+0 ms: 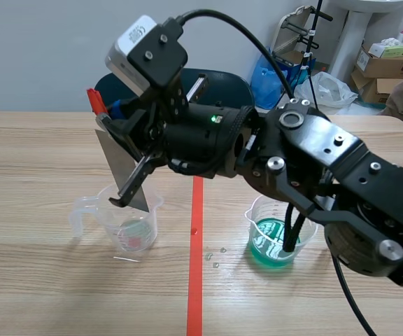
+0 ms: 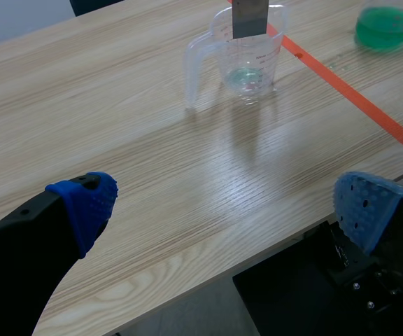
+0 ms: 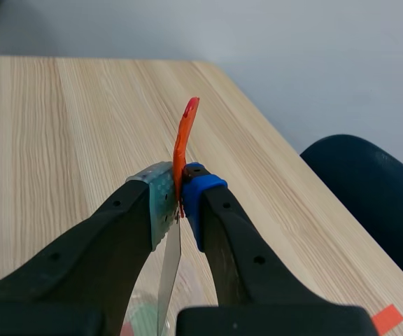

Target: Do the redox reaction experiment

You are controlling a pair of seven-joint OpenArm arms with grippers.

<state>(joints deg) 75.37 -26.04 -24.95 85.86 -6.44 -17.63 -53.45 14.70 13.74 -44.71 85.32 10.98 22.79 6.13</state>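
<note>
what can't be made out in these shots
1. metal sheet: left wrist view's edge cuts off its upper part; right wrist view, the right gripper hides most of it.
2. green beaker: scene view, the right arm covers part; left wrist view, cut by the edge.
3. reddish patch in the measuring cup: scene view, too small to identify.

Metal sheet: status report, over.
Right end effector shut on metal sheet, lower edge at measuring cup mouth. Left end effector open, near table edge. Green beaker apart, partly hidden by right arm in scene view.
</note>
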